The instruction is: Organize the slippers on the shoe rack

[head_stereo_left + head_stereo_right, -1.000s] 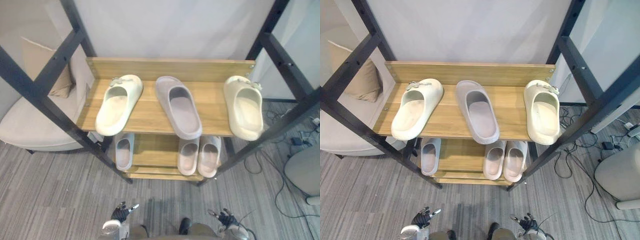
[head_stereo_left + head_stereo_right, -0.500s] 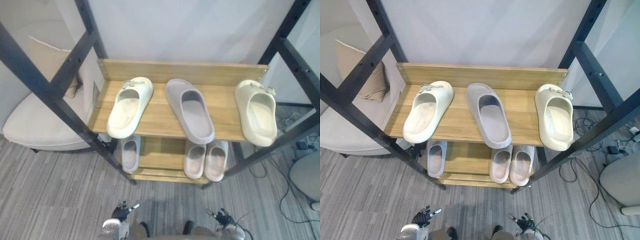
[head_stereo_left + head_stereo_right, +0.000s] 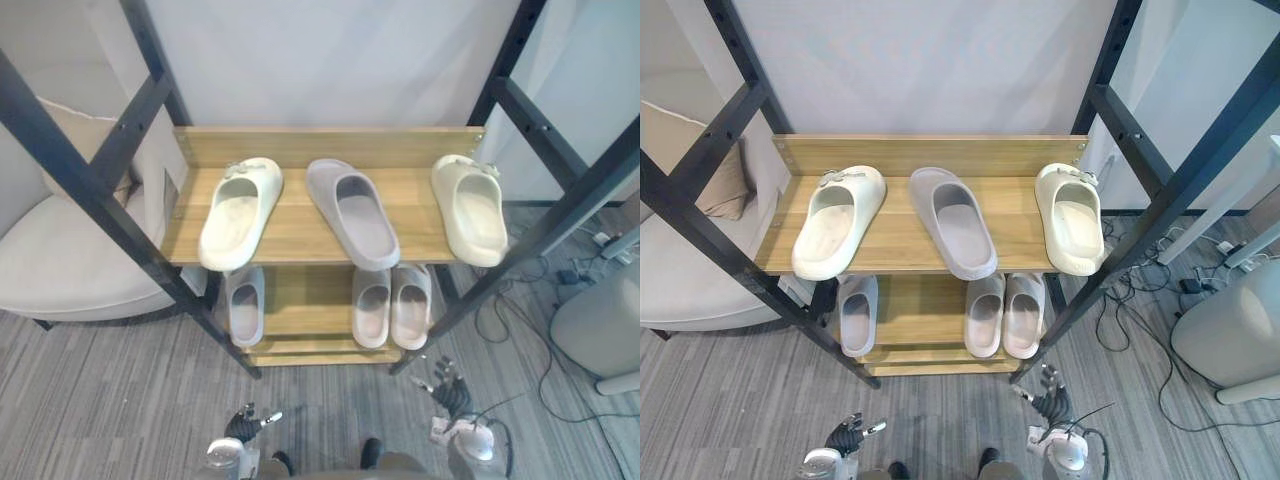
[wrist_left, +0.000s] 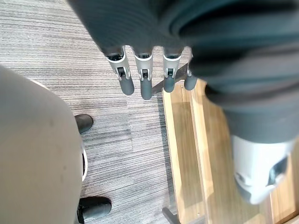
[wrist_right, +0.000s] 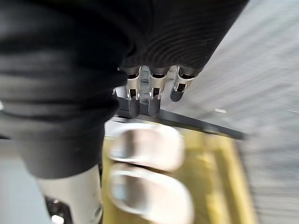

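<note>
A wooden shoe rack with a black frame stands before me. Its top shelf carries a cream slipper at the left, a grey slipper in the middle and a second cream slipper at the right. On the lower shelf a lone grey slipper lies left, and a pale pair lies right. My left hand hangs low over the floor, open and empty. Nearer the rack's right front leg, my right hand is open too, its fingers pointing at the pale pair.
A beige armchair with a cushion stands left of the rack. A rounded white-grey unit and loose cables lie on the striped grey carpet at the right.
The camera has shifted, so the whole rack sits differently in view. My right hand has risen and moved forward toward the rack's right front leg. The slippers have not moved.
</note>
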Motion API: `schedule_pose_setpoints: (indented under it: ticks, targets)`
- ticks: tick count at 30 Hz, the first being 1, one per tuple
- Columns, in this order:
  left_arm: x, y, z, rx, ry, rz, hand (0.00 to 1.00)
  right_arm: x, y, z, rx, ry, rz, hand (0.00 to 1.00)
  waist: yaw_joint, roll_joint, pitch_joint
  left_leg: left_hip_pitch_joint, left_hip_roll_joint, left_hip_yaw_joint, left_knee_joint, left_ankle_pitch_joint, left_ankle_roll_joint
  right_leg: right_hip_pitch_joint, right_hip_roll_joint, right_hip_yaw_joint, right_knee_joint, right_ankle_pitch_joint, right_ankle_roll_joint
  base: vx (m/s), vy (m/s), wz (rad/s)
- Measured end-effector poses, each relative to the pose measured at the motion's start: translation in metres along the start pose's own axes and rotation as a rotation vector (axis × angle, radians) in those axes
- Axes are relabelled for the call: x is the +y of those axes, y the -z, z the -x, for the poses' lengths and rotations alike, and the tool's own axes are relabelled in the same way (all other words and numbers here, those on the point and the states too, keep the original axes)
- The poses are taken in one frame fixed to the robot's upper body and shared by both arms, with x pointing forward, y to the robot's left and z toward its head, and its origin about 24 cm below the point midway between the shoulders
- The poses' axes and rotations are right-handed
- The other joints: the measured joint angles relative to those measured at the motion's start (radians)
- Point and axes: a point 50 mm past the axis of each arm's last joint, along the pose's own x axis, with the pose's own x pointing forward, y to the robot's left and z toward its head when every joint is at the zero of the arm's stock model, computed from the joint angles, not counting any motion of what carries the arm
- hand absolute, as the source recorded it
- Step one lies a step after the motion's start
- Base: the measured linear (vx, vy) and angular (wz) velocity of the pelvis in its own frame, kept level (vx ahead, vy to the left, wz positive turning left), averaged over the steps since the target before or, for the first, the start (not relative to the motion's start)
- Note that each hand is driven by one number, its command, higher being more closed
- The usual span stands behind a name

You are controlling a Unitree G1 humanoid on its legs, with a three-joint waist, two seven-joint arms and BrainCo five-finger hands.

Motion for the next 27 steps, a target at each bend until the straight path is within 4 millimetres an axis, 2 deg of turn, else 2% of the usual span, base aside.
schedule_pose_setpoints:
  ticks: [8,12,22,27]
  targets:
    - [-0.003,0.003,0.001,-0.004,0.025,-0.060,0.00,-0.002,-0.057,0.014,-0.286,0.037,0.019,0.00,-0.020,0.001,-0.016,0.018,-0.004,0.018,-0.009,0.002,0.001,0.000,0.001,0.026,0.000,0.005,0.003,0.00,-0.006,-0.08]
    - [-0.005,0.003,0.001,-0.010,0.034,-0.077,0.00,0.008,-0.086,0.023,-0.432,-0.005,0.015,0.00,-0.020,0.004,-0.018,0.024,-0.001,0.029,-0.009,0.002,0.001,0.001,0.006,0.036,0.000,0.007,0.000,-0.01,-0.019,-0.08]
    - [-0.011,0.005,0.002,-0.013,0.062,-0.113,0.00,0.031,-0.131,0.028,-0.655,-0.123,0.020,0.00,-0.009,0.012,-0.041,0.029,-0.007,0.009,-0.016,0.003,0.002,0.005,0.004,0.024,-0.002,0.006,0.001,0.00,-0.006,0.03]
    - [-0.011,0.005,0.002,-0.013,0.065,-0.115,0.00,0.033,-0.142,0.025,-0.708,-0.120,0.029,0.00,-0.002,0.012,-0.051,0.016,-0.012,-0.025,-0.018,0.008,0.010,0.015,-0.008,-0.006,0.000,0.002,0.007,0.02,-0.019,0.20]
